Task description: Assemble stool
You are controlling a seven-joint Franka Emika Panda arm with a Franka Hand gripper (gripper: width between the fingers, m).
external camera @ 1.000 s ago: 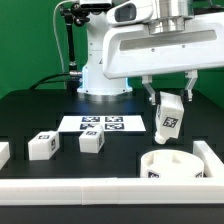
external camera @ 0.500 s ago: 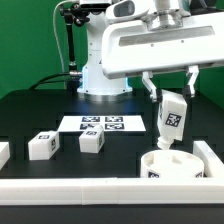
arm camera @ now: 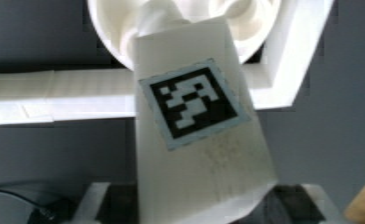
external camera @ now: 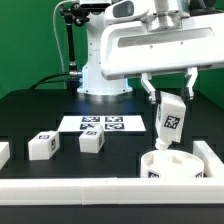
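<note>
My gripper (external camera: 169, 100) is shut on a white stool leg (external camera: 169, 119) with a black-and-white tag and holds it tilted above the round white seat (external camera: 172, 164) at the exterior view's front right. In the wrist view the leg (arm camera: 197, 110) fills the middle, its far end over the seat (arm camera: 179, 30), and both dark pads press its sides. I cannot tell whether the leg's lower end touches the seat. Two more legs (external camera: 42, 145) (external camera: 91, 141) lie on the black table at the left.
The marker board (external camera: 103, 125) lies behind the loose legs. White border rails (external camera: 70, 188) run along the front and right edges. Another white part (external camera: 3, 154) shows at the left edge. The robot base (external camera: 100, 70) stands behind.
The gripper with the leg has turned slightly in place over the seat. The other parts have not moved.
</note>
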